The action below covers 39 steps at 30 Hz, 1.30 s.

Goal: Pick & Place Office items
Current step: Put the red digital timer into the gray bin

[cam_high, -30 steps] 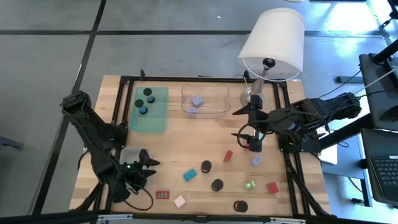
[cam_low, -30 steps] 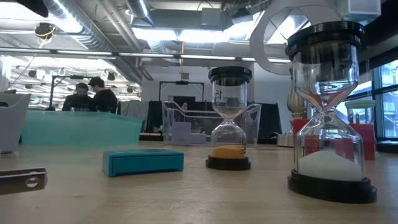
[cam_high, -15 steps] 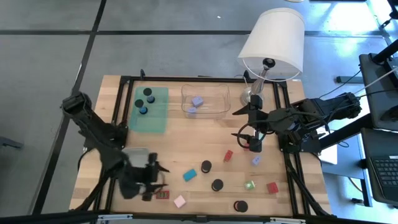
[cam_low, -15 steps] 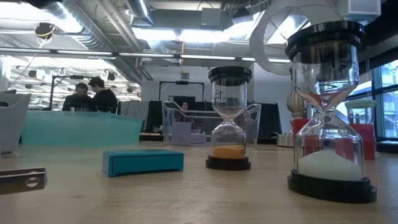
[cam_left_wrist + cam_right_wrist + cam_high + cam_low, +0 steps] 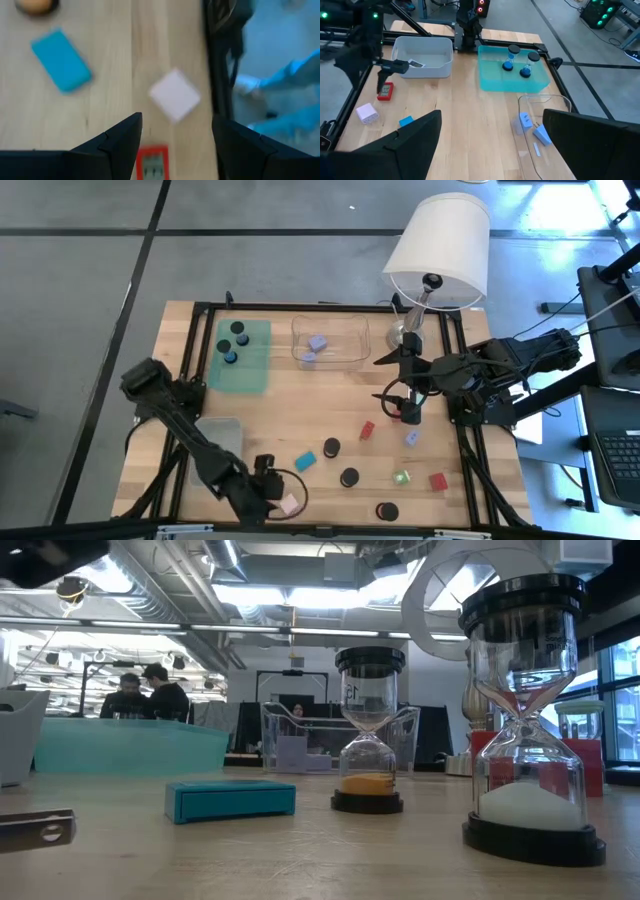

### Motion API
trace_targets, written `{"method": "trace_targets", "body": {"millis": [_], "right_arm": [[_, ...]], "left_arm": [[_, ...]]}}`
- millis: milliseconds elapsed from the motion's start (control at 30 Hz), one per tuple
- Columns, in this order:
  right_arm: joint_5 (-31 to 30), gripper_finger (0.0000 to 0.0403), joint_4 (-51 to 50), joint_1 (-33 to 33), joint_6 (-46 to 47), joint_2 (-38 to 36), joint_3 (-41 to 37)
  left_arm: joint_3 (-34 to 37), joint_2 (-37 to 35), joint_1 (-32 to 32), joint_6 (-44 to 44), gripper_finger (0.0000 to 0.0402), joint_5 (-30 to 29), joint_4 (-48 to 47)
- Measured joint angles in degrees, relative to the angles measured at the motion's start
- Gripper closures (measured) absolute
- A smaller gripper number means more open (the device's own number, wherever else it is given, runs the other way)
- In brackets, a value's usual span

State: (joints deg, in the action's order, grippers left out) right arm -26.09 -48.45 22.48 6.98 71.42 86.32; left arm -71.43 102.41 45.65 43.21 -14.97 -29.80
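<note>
Swung down from beside the grey tray (image 5: 218,430) to hover over the red label (image 5: 152,161) near the front edge, left gripper (image 5: 175,145) half open and empty, grab apparently next.

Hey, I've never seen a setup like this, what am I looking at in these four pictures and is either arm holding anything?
This is a two-armed robot at a wooden table, sorting small office items. One picture looks straight down, one sits at table height, and two come from cameras on the arms' wrists.

From above, the left end effector hangs at the near edge, over a red labelled rectangle and beside a pale pink block. Its wrist camera shows open fingers with nothing between them. The right end effector waits near the lamp, also open and empty.

Scattered around are a teal block, small sand timers with black caps, and red blocks. A teal tray holds two timers, a clear tray holds lilac pieces, and a grey tray sits nearby.
</note>
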Motion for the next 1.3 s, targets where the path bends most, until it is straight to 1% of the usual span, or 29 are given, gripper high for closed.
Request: {"method": "trace_targets", "body": {"millis": [67,167,300,467,600,867,1133,1200,1300], "right_arm": [[0.0,0.0052,0.0,0.0,0.0,0.0,0.0],[0.0,0.0052,0.0,0.0,0.0,0.0,0.0],[0.0,0.0052,0.0,0.0,0.0,0.0,0.0],[0.0,0.0052,0.0,0.0,0.0,0.0,0.0],[0.1,0.0052,0.0,0.0,0.0,0.0,0.0],[0.2,0.0052,0.0,0.0,0.0,0.0,0.0],[0.2,0.0052,0.0,0.0,0.0,0.0,0.0],[0.2,0.0052,0.0,0.0,0.0,0.0,0.0],[0.1,0.0052,0.0,0.0,0.0,0.0,0.0]], "left_arm": [[-2.3,1.8,0.0,2.0,0.0165,2.2,-5.0],[-3.2,3.8,0.6,4.8,0.0164,4.2,-6.2],[-3.0,4.3,1.7,5.6,0.0164,4.3,-7.1],[-3.0,4.3,3.3,5.7,0.0164,3.0,-8.1],[-3.0,4.3,4.0,5.7,0.0164,-0.6,-9.2],[-3.0,4.3,4.2,6.0,0.0164,0.5,-9.2],[-3.0,4.3,4.2,6.2,0.0163,0.1,-9.4],[-3.0,4.3,4.2,7.1,0.0158,0.1,-9.4],[-3.0,4.3,4.2,7.6,0.0139,0.1,-9.4]]}}
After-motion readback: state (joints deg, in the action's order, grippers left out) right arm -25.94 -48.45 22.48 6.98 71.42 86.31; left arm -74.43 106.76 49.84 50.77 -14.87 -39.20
